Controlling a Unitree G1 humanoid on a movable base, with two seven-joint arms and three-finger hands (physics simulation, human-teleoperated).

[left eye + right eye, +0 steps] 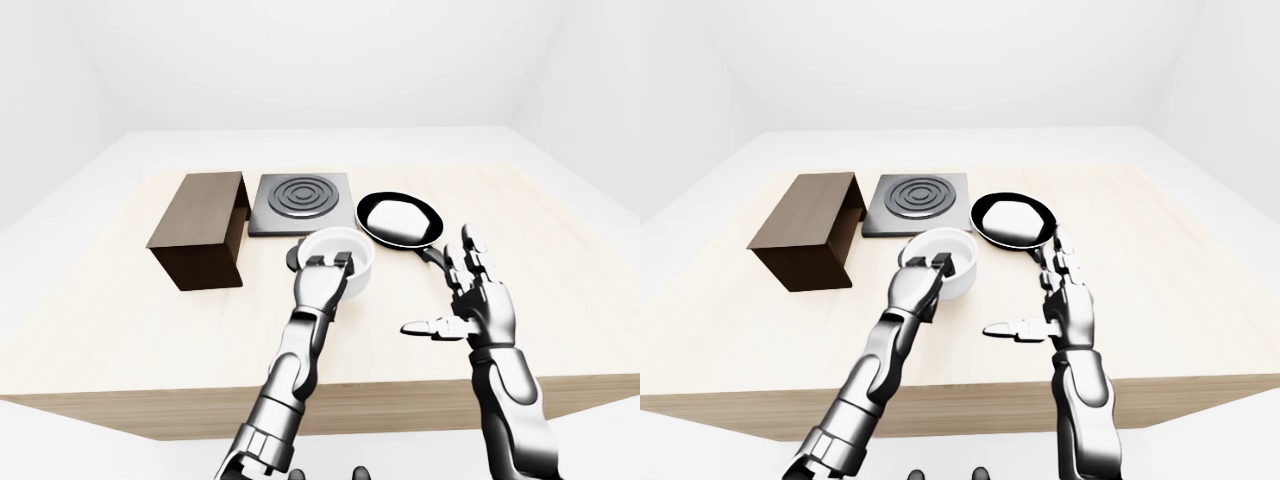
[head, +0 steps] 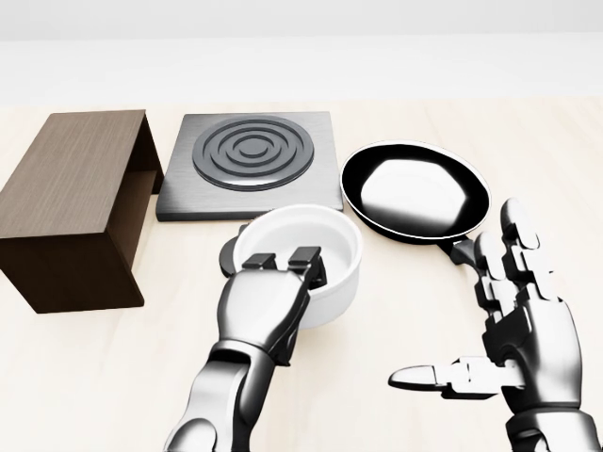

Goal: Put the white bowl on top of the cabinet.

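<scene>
1. White bowl [image 2: 303,259] sat near the bench's [image 2: 75,377] middle, pinched at its near rim by the left hand [image 2: 267,314].
2. Right hand [image 2: 516,344] hung spread, holding nothing, beside the frying pan [image 2: 415,191].
3. Cabinet [image 2: 73,207] stood toward the bench's left edge, beside the hotplate [image 2: 251,162].

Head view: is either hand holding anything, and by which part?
The left hand holds the round white bowl by its near rim, fingers hooked over the edge. The right hand is open and holds nothing.
</scene>
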